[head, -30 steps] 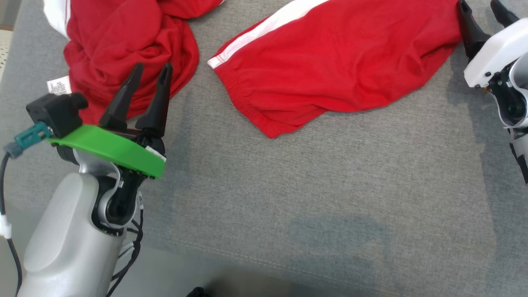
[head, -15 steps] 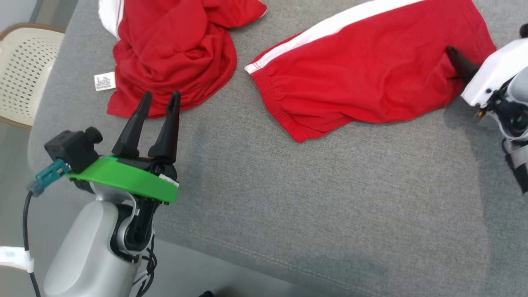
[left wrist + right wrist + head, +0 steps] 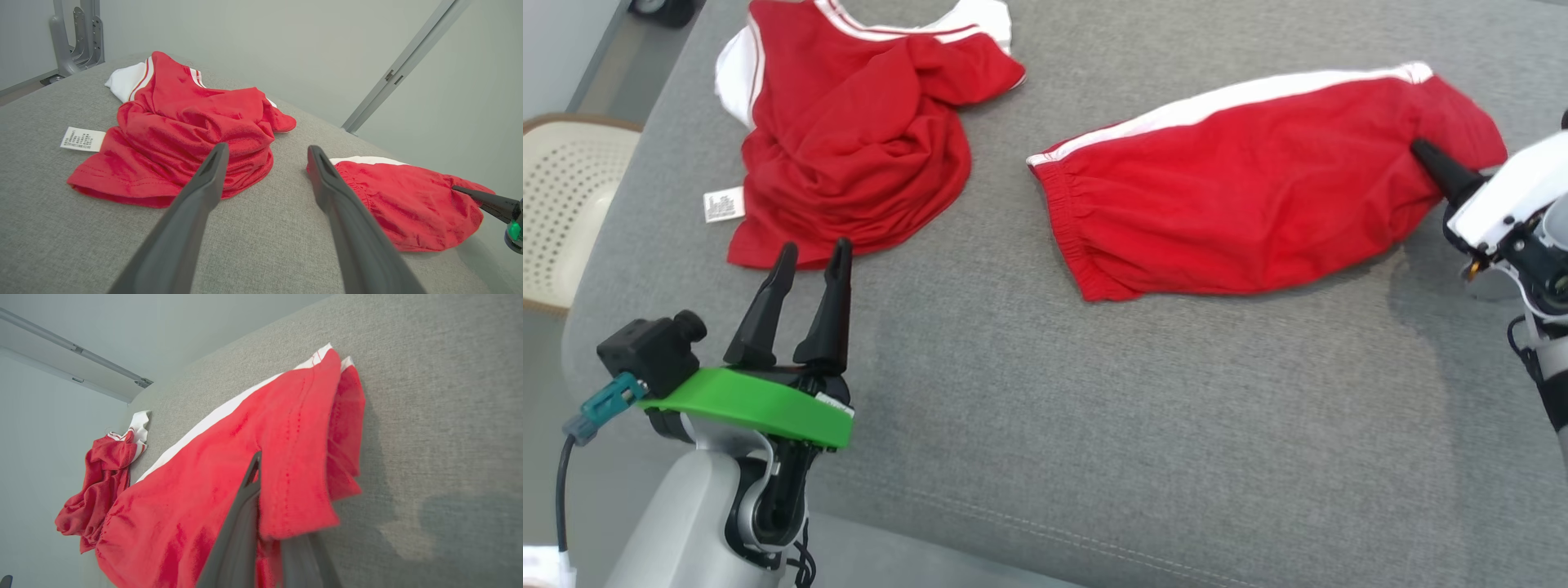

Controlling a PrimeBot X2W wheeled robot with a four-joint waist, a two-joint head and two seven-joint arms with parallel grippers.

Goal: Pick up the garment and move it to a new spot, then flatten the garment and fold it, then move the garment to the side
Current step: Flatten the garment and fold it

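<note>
Right gripper [image 3: 1427, 157] clamped on shorts [image 3: 1241, 196] leg end; we see long axis running leftward from it (left gripper [image 3: 813, 255] spread open, nearer shirt [image 3: 849, 163])

You have no text here that can truly be read. The one printed thing is a white care tag [image 3: 723, 204] lying on the grey fabric surface [image 3: 1176, 408], touching the hem of the crumpled red shirt [image 3: 849, 155]. In the left wrist view it shows several rows of fine dark print, too small for you to make out a word or a number. A small white sticker [image 3: 836, 403] sits on the edge of the green plate [image 3: 752, 404] behind the left gripper [image 3: 813, 251], and its marking is likewise illegible
</note>
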